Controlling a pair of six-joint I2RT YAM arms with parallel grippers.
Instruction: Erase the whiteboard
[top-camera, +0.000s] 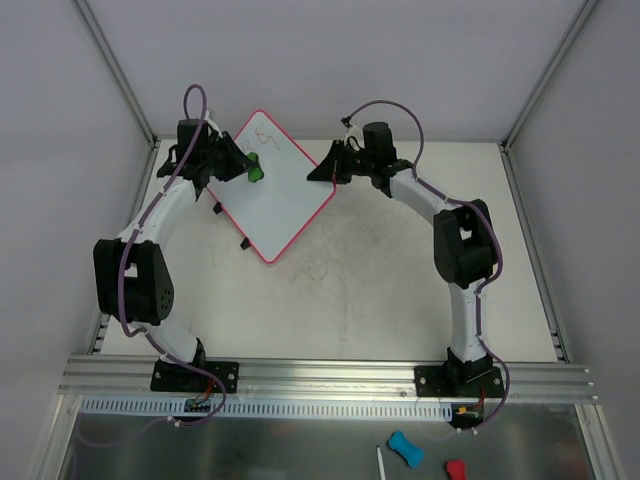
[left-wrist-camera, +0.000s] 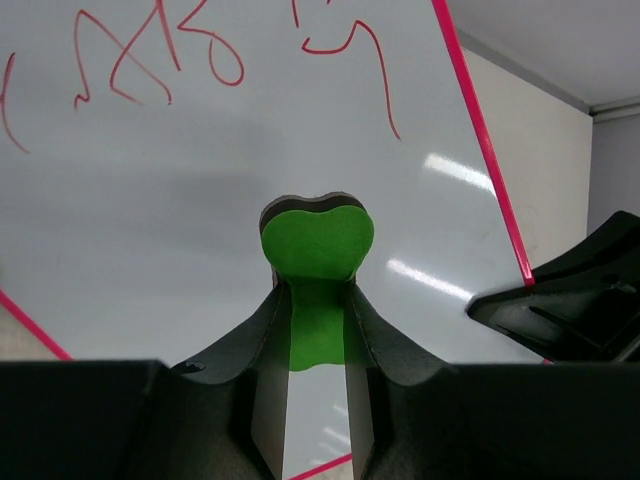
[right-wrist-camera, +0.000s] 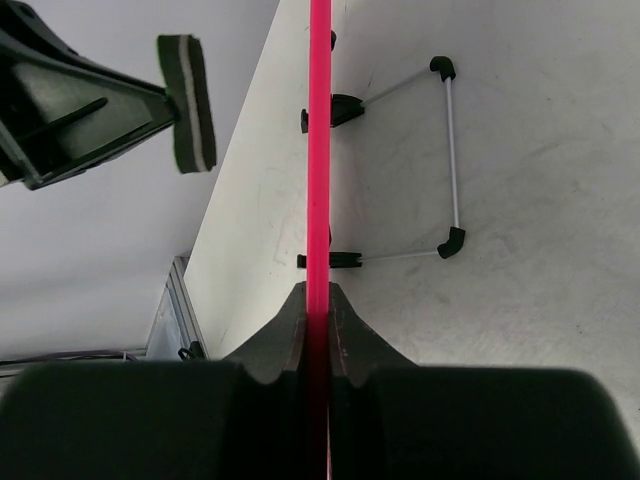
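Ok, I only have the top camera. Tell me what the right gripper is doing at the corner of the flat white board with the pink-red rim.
Observer: The right gripper is shut on the rim of the whiteboard, pinching it edge-on.
Operator: Now describe what's behind the board.
Observer: A thin wire stand with black caps sticks out from its back, over the table.
Operator: And report the left side.
Observer: The left gripper is shut on a green foam eraser; red scribbles lie beyond its tip.
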